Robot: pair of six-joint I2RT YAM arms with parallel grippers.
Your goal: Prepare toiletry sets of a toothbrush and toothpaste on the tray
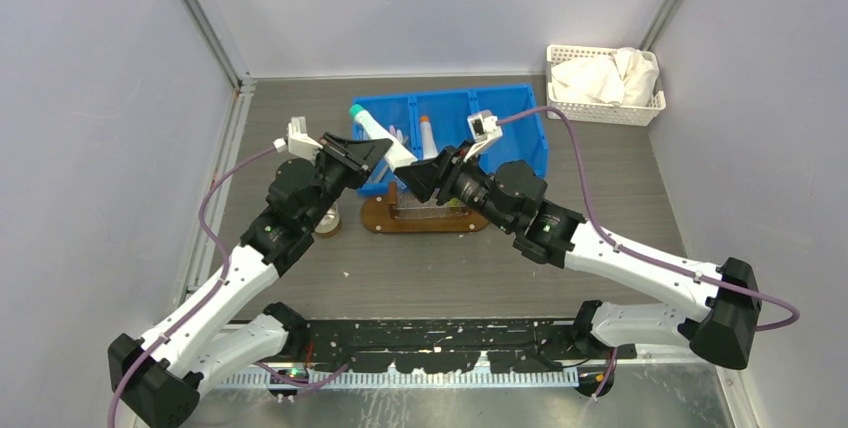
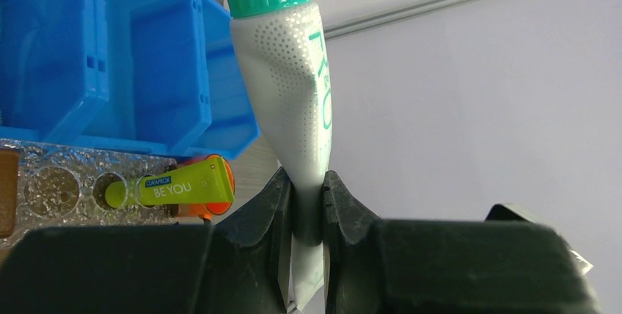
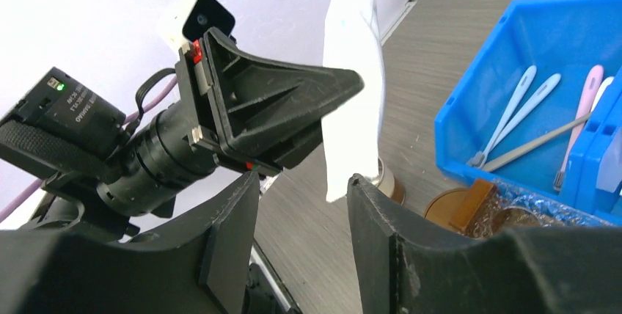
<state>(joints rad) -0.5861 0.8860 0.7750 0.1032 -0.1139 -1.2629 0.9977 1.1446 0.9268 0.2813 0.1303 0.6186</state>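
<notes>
Left gripper pinches toothpaste — right gripper parted

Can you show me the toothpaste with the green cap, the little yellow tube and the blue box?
teal-capped toothpaste (image 2: 290,86): left wrist view, on its dotted white body.
yellow-green tube (image 2: 180,188): left wrist view, on its printed label.
blue bin (image 1: 522,136): top external view, on the right compartment's bare floor.

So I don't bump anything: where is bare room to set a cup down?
Bare table between the tray and the arm bases; left of the blue bin, and right of it, in front of the white basket. Crowded: left tool and right tool by the tray.
</notes>
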